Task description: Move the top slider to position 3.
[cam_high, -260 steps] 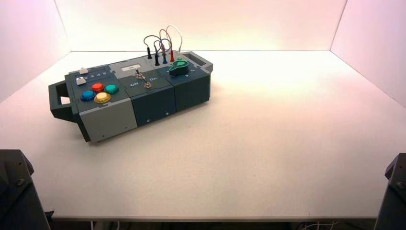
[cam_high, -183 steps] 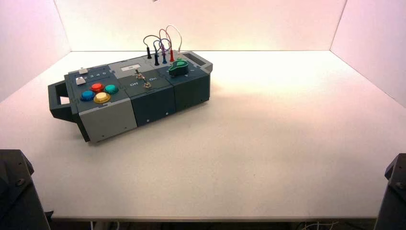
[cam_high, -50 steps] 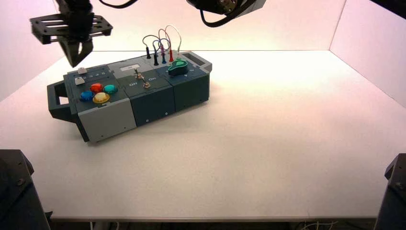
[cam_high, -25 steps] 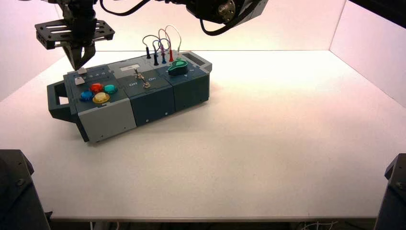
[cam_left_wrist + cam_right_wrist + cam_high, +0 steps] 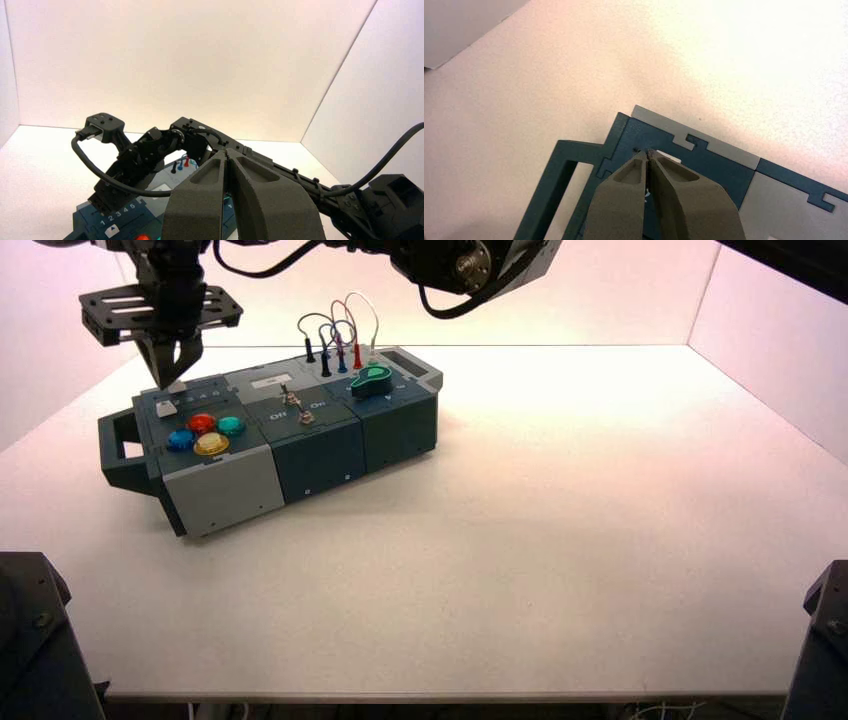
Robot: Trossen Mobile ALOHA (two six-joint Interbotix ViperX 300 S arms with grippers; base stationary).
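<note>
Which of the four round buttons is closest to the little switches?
The green button. It sits on the side of the cluster next to the switches, while red, blue and yellow lie farther from them.

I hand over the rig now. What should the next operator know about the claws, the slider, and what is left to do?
Right claw: shut, tip down at the box's left end, right by the top slider. Contact cannot be told.
Left claw: shut, empty, raised high and away from the box.
Digit 3: in the numeral row beside the sliders.
Done: the right claw has reached the slider.
Left: push the slider along to 3, then pull the arm back. The slider's present position cannot be read.
</note>
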